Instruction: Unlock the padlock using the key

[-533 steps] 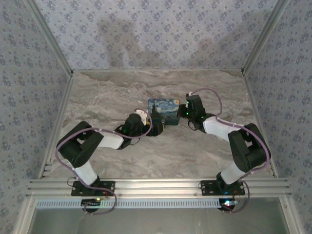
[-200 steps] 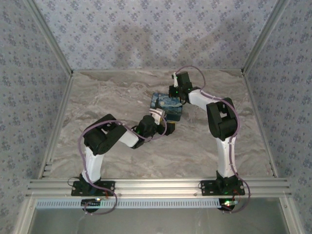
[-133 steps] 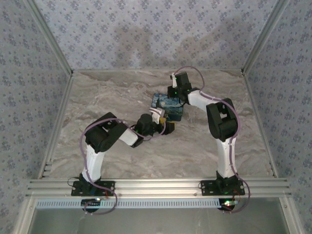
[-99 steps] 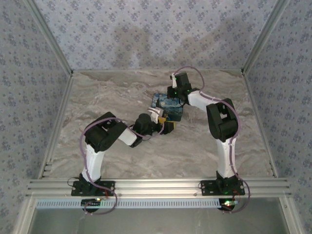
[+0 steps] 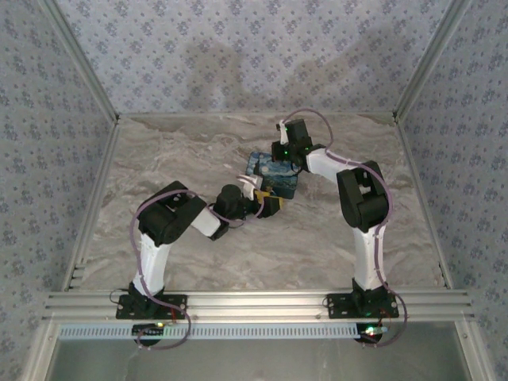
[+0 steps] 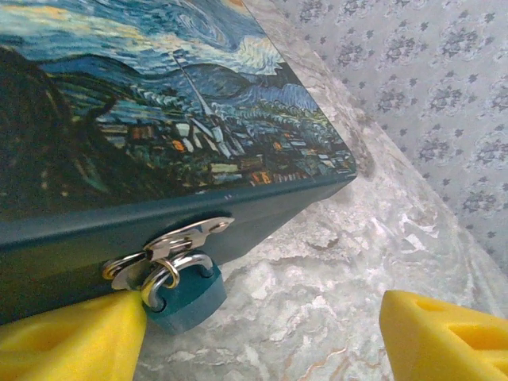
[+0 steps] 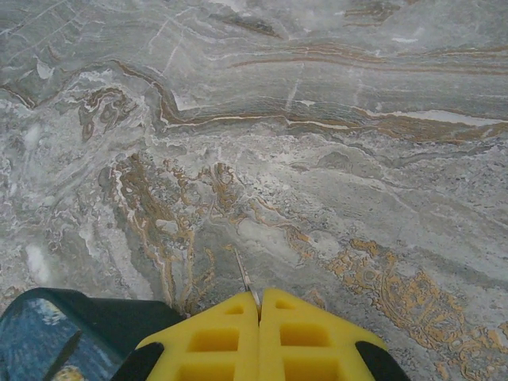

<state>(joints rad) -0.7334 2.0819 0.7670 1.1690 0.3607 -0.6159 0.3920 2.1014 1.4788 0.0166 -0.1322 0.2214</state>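
- Left arm [image 5: 171,226]: base at lower left of the top view. The upper link stands up to a sharply folded elbow, and the forearm lies low, pointing right toward frame centre.
- Left gripper [image 5: 268,200]: 2 yellow fingers [image 6: 71,341] set wide apart, 1 in each lower corner of its wrist view.
- Right arm [image 5: 361,198]: base at lower right. It stands upright to the elbow, with the forearm angled toward upper centre.
- Right gripper [image 7: 259,305]: 2 yellow fingers pressed together at bottom centre of its wrist view.

- The box [image 6: 159,119] has dark teal sides; its lid bears a swirling blue-and-yellow night sky.
- The padlock [image 6: 186,294] is teal, its shackle silver.
- The fingers [image 6: 444,337] are bright yellow.
- The key [image 7: 244,276] is silvery.
- The surface [image 7: 317,119] is grey marble, veined brown.
- The walls [image 5: 238,48] are pale blue, small-flowered.
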